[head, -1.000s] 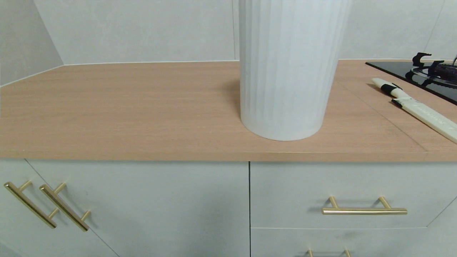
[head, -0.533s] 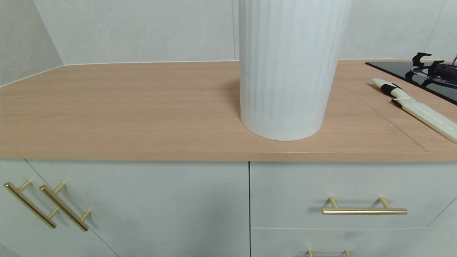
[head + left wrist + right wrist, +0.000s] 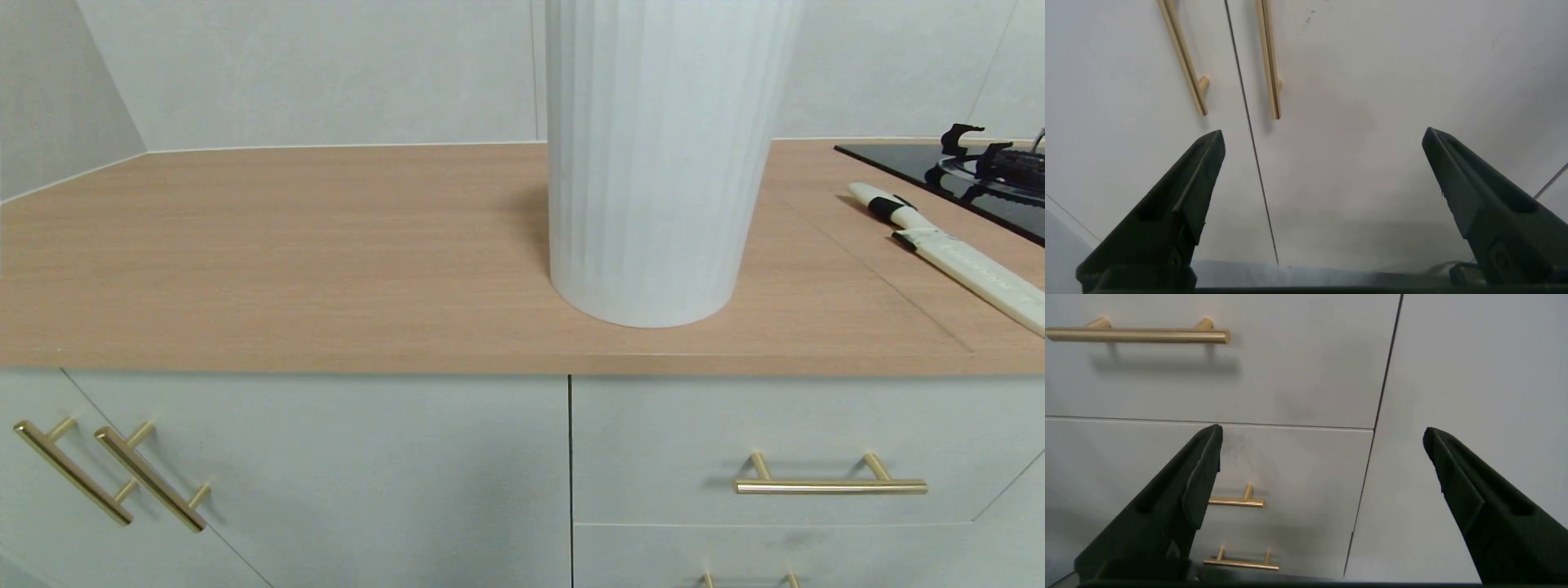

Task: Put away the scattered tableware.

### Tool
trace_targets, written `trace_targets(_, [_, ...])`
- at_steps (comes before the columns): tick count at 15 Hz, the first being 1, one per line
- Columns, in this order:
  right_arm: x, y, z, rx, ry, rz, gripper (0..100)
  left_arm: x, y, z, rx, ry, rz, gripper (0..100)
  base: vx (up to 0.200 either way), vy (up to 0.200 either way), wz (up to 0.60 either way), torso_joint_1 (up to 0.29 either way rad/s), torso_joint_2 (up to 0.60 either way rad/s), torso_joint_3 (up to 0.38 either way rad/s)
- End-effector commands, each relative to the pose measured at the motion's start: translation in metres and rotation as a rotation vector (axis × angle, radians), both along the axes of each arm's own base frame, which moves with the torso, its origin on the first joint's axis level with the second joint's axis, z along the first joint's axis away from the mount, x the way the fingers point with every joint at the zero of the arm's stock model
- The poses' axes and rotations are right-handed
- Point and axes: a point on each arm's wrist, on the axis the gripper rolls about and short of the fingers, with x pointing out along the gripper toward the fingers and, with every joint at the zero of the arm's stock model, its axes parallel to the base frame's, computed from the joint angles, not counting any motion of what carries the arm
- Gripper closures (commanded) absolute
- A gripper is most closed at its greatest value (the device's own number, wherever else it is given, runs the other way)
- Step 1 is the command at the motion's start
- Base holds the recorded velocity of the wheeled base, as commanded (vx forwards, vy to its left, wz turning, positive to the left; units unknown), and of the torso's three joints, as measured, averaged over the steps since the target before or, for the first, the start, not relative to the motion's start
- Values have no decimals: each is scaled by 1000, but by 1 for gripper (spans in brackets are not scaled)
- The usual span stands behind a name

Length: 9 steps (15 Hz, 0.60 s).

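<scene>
Pale wood countertop (image 3: 286, 261) carries a tall white ribbed container (image 3: 657, 163) near its front edge, probably the tableware holder. Cream knife with black band (image 3: 947, 255) lies well right, beside the black hob (image 3: 992, 184). Left gripper (image 3: 1323, 137) and right gripper (image 3: 1323, 433) hang spread, empty, facing white cabinet fronts (image 3: 1372, 98), apparently parked.

A holder (image 3: 653, 163) is standing on the counter (image 3: 286, 261) near its front edge, right of centre. A knife (image 3: 947, 255) is lying on the counter well to the holder's right, with a hob (image 3: 963, 184) sitting just behind it. Doors (image 3: 326, 482) are hanging below at left, drawers (image 3: 775, 433) at right.
</scene>
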Motion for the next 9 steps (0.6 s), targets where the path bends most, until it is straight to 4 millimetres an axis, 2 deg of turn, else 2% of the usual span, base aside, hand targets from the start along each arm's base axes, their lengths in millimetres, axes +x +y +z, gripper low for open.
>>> trace_targets(1, [0,0,0,-1,1,0,0,0,0,0,0,0,0,0,0,0,0,71,-276,-212])
trace_targets(4, [0,0,0,-1,0,0,0,0,0,0,0,0,0,0,0,0,0,103,-263,-281])
trace_targets(9, [0,0,0,-1,1,0,0,0,0,0,0,0,0,0,0,0,0,166,-516,-292])
